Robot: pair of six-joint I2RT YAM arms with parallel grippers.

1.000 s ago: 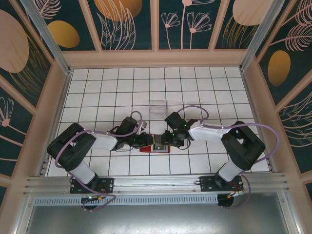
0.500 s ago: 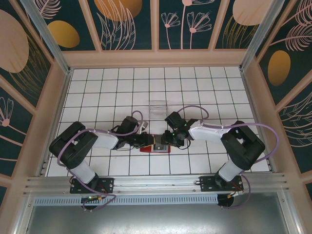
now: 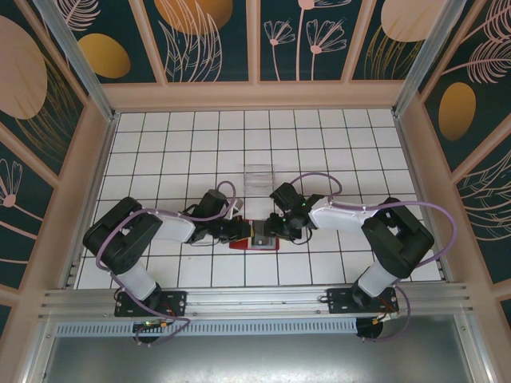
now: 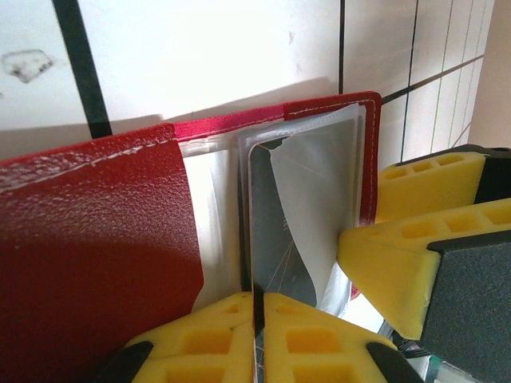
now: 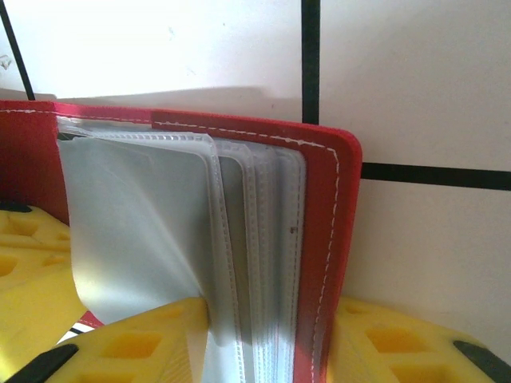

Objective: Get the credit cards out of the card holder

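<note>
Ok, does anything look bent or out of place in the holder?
Only one clear sleeve of the card holder: it curls away from the rest, over the grey credit card. Nothing looks torn or spilled.

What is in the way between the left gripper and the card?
Nothing visible. The left gripper is shut right on the card, at its edge. The card sits partly in a clear sleeve of the holder, which the right gripper pinches.
</note>
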